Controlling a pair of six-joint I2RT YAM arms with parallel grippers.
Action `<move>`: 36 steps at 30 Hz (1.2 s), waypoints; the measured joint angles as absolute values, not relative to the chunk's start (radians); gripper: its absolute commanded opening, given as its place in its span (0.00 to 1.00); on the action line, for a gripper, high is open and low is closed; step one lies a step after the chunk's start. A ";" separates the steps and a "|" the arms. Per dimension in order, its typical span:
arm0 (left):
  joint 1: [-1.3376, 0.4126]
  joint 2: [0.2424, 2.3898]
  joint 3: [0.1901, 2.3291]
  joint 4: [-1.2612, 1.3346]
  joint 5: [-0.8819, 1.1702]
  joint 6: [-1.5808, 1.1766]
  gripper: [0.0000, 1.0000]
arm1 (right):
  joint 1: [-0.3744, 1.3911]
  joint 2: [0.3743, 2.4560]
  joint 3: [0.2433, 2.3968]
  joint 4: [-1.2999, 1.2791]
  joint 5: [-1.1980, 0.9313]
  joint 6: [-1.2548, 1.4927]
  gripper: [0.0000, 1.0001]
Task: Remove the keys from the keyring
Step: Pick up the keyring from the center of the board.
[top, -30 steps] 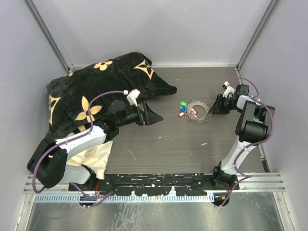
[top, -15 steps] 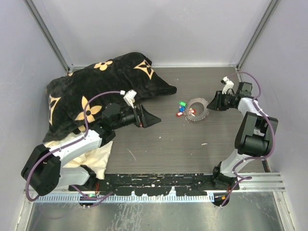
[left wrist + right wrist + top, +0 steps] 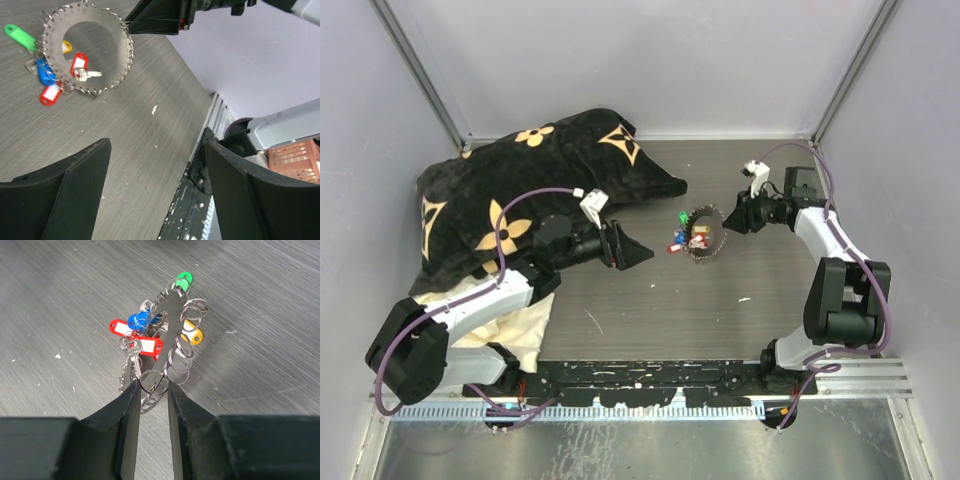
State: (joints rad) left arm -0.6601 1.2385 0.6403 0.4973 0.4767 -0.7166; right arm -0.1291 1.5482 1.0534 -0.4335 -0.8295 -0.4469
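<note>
Grey table [image 3: 650,310] from above, keyring [image 3: 705,232] right of centre, tilted up on edge. Pinched at its right rim by the right gripper [image 3: 728,222], jaws closed on the thin metal; seen edge-on between the fingers in the right wrist view. Keys [image 3: 682,238] with green, red, blue and yellow heads bunched on the keyring's left side, touching the table or just above it; cannot tell which. Left gripper [image 3: 638,250] further left, apart from the keys, jaws spread wide, holding nothing, aimed at the bunch. Black cushion [image 3: 520,190] with gold flowers at far left.

Likely step: bringing the left gripper in to take hold of the keyring, so the right one can take the keys. To do it well: keep the right pinch firm and the keyring steady; approach the keyring's free rim; single out a clear stretch of it rather than the tangle; close on the rim, not on a key; then open the right gripper only once the left holds the keyring firmly.
</note>
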 measured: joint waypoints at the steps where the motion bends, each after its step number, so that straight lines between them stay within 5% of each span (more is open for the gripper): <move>1: -0.660 1.247 0.647 0.488 0.479 -0.691 0.79 | -0.117 1.541 1.051 -0.435 -0.836 -0.458 0.01; 16: -0.659 1.554 0.815 0.419 0.656 -0.072 0.97 | 0.104 1.453 1.020 -0.454 -0.843 -0.605 0.01; 36: -0.600 1.816 1.043 0.378 0.742 0.235 0.94 | 0.223 1.409 0.991 -0.454 -0.830 -0.658 0.01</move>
